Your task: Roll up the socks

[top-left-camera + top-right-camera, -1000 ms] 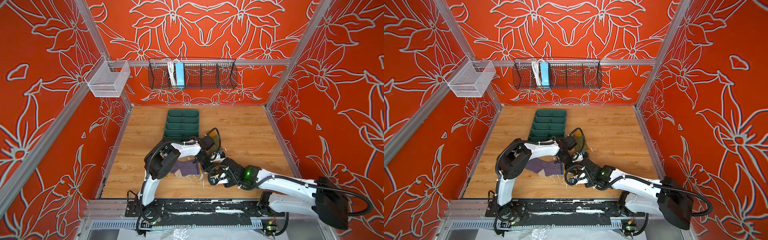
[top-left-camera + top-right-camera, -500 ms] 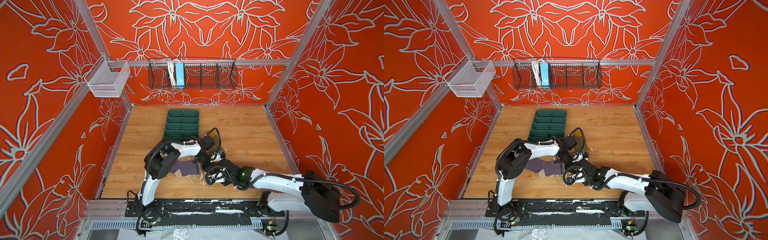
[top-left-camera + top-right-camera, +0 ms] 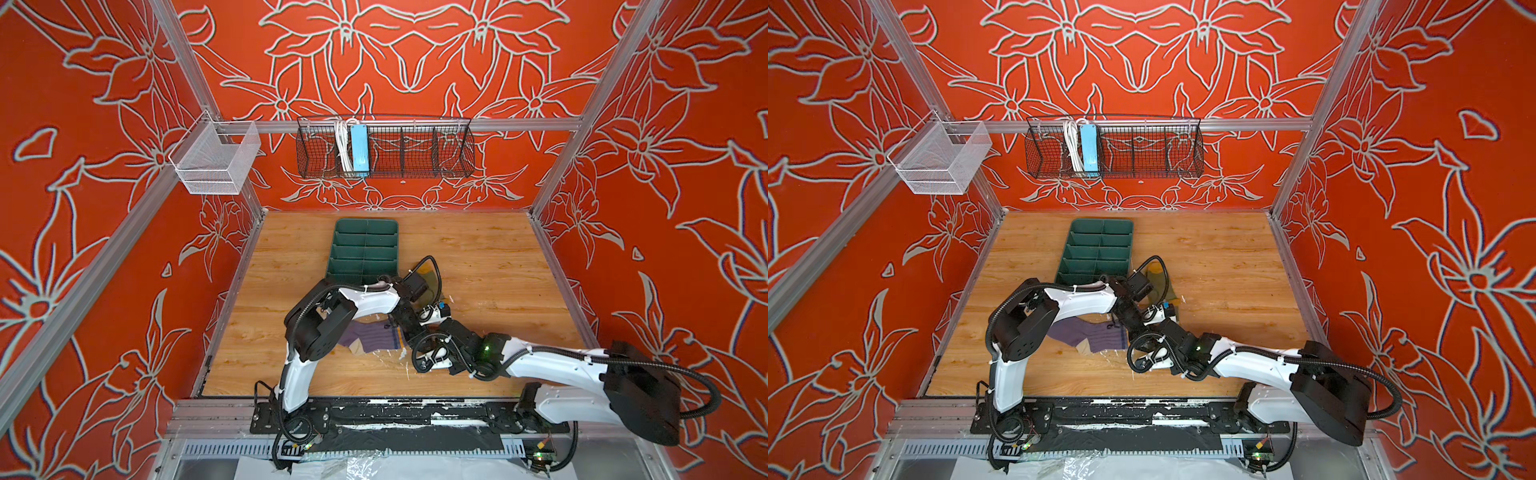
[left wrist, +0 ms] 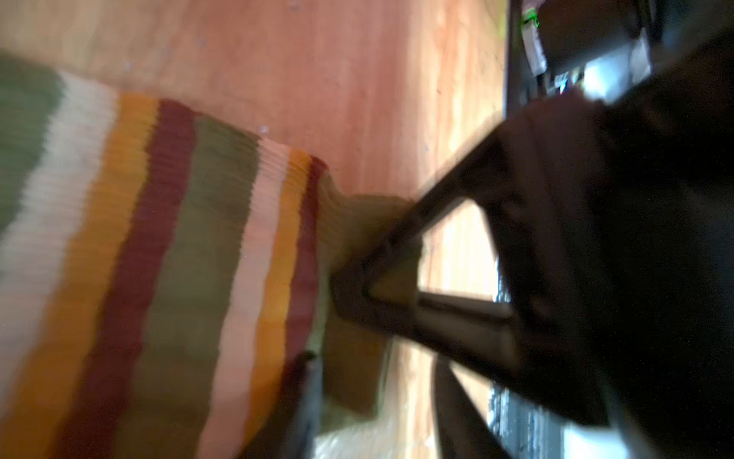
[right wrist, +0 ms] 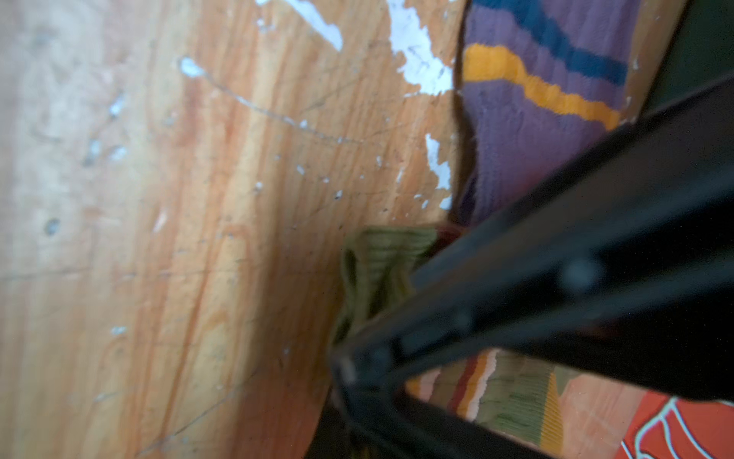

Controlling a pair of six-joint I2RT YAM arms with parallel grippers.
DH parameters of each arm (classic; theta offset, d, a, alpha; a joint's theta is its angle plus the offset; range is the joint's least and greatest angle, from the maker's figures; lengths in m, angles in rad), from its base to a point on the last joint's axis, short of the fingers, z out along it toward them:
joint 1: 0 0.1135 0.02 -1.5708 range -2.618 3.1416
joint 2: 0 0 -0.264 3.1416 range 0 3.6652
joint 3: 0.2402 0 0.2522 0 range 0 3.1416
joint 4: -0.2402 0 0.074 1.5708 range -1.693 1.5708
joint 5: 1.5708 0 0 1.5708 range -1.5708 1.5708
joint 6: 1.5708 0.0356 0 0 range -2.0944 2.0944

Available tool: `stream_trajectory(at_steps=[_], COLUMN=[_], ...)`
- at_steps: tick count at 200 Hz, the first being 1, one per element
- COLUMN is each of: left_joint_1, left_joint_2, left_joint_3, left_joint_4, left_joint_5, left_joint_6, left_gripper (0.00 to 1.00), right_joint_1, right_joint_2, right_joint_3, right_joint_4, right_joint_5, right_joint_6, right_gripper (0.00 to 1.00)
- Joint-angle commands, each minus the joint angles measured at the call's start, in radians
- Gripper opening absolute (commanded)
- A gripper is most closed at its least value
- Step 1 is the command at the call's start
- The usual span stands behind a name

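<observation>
The purple sock lies flat on the wooden table, partly under my left arm; its navy and yellow cuff stripes show in the right wrist view. The olive green sock lies beside it, with white, mustard and maroon bands. My right gripper is shut on a bunched edge of the olive cuff. My left gripper stands open around that same cuff edge, its fingers apart. In both top views the two grippers meet by the purple sock's cuff end.
A dark green divided tray lies just behind the arms. On the back wall hang a black wire basket and, at the left corner, a white mesh basket. White scuffs mark the table near the socks.
My left gripper has opened and let go of the olive cuff. My right arm has reached in toward the left gripper, and its gripper has shut on that cuff.
</observation>
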Motion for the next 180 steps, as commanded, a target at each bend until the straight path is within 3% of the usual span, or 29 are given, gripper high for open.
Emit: stream_trajectory(at_steps=[1, 32, 53, 76, 90, 105, 120, 147, 167, 180], left_joint_1=[0.024, 0.096, 0.150, 0.170, 0.172, 0.172, 0.172, 0.169, 0.133, 0.063], left_joint_2=[-0.121, -0.349, -0.539, -0.774, -0.928, -1.108, -1.229, -1.287, -1.280, -1.279], left_joint_3=[-0.039, -0.115, -0.193, -0.280, -0.329, -0.353, -0.345, -0.285, -0.310, -0.373], left_joint_4=[0.073, 0.230, 0.338, 0.399, 0.415, 0.386, 0.288, 0.096, 0.029, 0.047], left_joint_5=[-0.072, -0.196, -0.401, -0.630, -0.685, -0.653, -0.507, -0.333, -0.314, -0.370], left_joint_6=[-0.025, -0.104, -0.142, -0.073, 0.014, 0.117, 0.273, 0.405, 0.429, 0.459], left_gripper=[0.59, 0.73, 0.82, 0.86, 0.86, 0.88, 0.91, 0.91, 0.90, 0.89], right_joint_1=[0.008, 0.004, -0.003, -0.029, -0.045, -0.066, -0.084, -0.119, -0.143, -0.156], right_joint_2=[-0.004, 0.034, 0.067, 0.105, 0.135, 0.180, 0.247, 0.370, 0.444, 0.483], right_joint_3=[0.003, 0.040, 0.074, 0.125, 0.164, 0.213, 0.267, 0.356, 0.406, 0.430], right_joint_4=[-0.124, -0.172, -0.209, -0.266, -0.307, -0.362, -0.415, -0.482, -0.518, -0.533], right_joint_5=[-0.058, -0.118, -0.165, -0.247, -0.302, -0.358, -0.412, -0.473, -0.516, -0.538], right_joint_6=[0.021, 0.059, 0.088, 0.131, 0.156, 0.183, 0.217, 0.253, 0.262, 0.263], right_gripper=[0.00, 0.00, 0.00, 0.00, 0.00, 0.00, 0.00, 0.00, 0.00, 0.00])
